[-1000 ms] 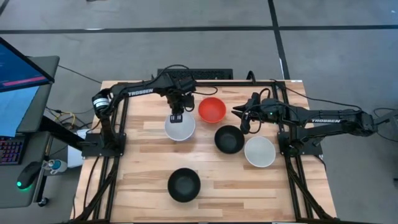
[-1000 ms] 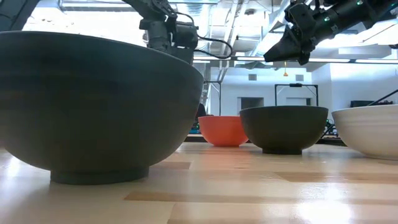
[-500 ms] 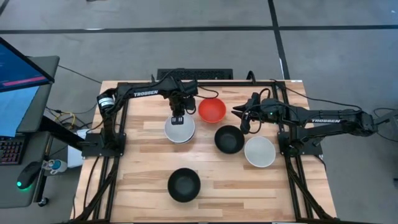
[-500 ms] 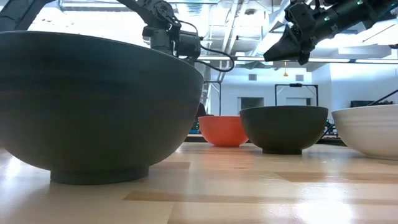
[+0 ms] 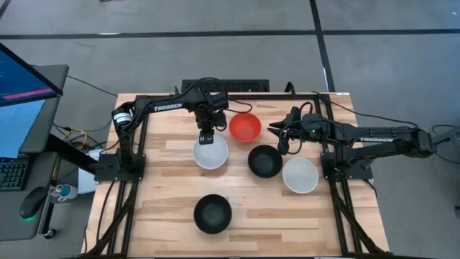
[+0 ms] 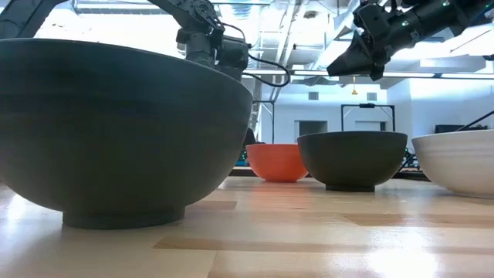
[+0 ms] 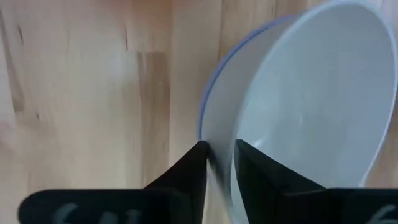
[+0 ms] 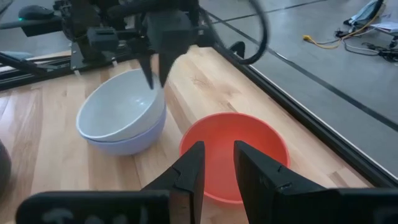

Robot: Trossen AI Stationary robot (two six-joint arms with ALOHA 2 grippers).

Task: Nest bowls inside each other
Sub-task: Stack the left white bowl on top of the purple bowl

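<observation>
A white bowl [image 5: 210,152] sits nested in a pale lavender bowl [image 8: 127,138] near the table's middle. My left gripper [image 5: 205,135] stands over the far rim of this pair, slightly open and opening. A red bowl [image 5: 244,126] rests on its foot to the right. A black bowl [image 5: 264,160] and a second white bowl [image 5: 300,175] stand farther right. Another black bowl [image 5: 213,213] stands near the table's near edge. My right gripper [image 5: 281,134] hovers above the table between the red and black bowls, its fingers a little apart and holding nothing. My left gripper straddles the nested pair at its far rim [image 7: 213,144], one finger [image 7: 258,171] inside the white bowl and one finger [image 7: 189,171] outside. The fingers come from above, pointing down. The white bowl sits tilted in the lavender one [image 8: 124,146], whose underside appears to be on the table.
Black frame rails run along the table's left and right sides [image 5: 140,144] [image 5: 338,187]. A keyboard [image 5: 226,85] lies beyond the far edge. Bare wood shows left of the near black bowl [image 5: 158,208]. In the low view that bowl [image 6: 116,131] fills the left half.
My left gripper has shifted slightly toward the table's near edge. The white and lavender pair has slid a little toward the near edge and the right. The right arm and the other bowls have stayed where they were.
</observation>
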